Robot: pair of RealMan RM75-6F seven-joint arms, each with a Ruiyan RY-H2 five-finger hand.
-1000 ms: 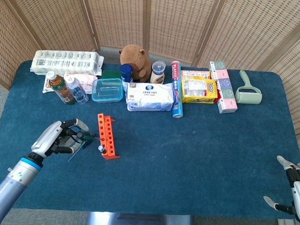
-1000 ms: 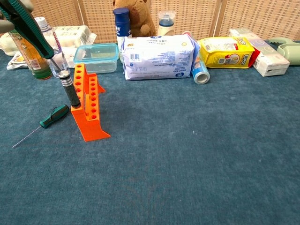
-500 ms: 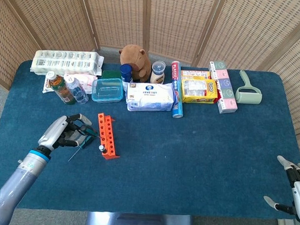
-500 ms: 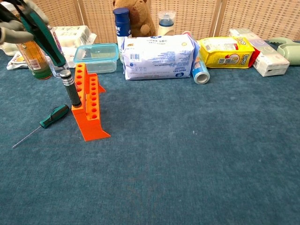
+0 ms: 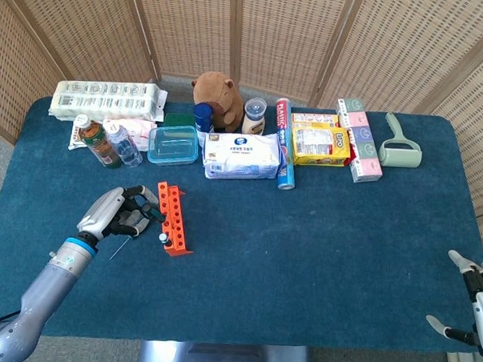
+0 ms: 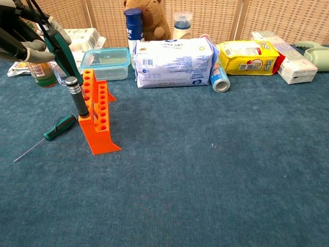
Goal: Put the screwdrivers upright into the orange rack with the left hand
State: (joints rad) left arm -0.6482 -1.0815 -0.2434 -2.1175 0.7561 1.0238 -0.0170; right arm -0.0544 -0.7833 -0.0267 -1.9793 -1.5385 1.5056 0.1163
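The orange rack [image 5: 174, 220] [image 6: 98, 119] stands left of the table's middle. A black-handled screwdriver [image 6: 77, 98] is upright in its near end. My left hand [image 5: 121, 212] [image 6: 23, 40] holds a green-handled screwdriver [image 6: 61, 51] tilted, with its shaft end down at the rack's left row of holes, just above the black handle. Another green-handled screwdriver [image 6: 58, 127] lies flat on the cloth to the left of the rack. My right hand [image 5: 470, 310] is held above the table's near right corner, with its fingers apart and nothing in them.
A clear lidded box [image 6: 105, 63], a wipes pack [image 6: 172, 63] and bottles [image 5: 107, 143] stand right behind the rack. A plush toy [image 5: 217, 96], a yellow packet [image 5: 319, 144] and a lint roller [image 5: 401, 146] line the back edge.
My left hand has carried the green screwdriver a little to the right and down. The right hand has stayed put.
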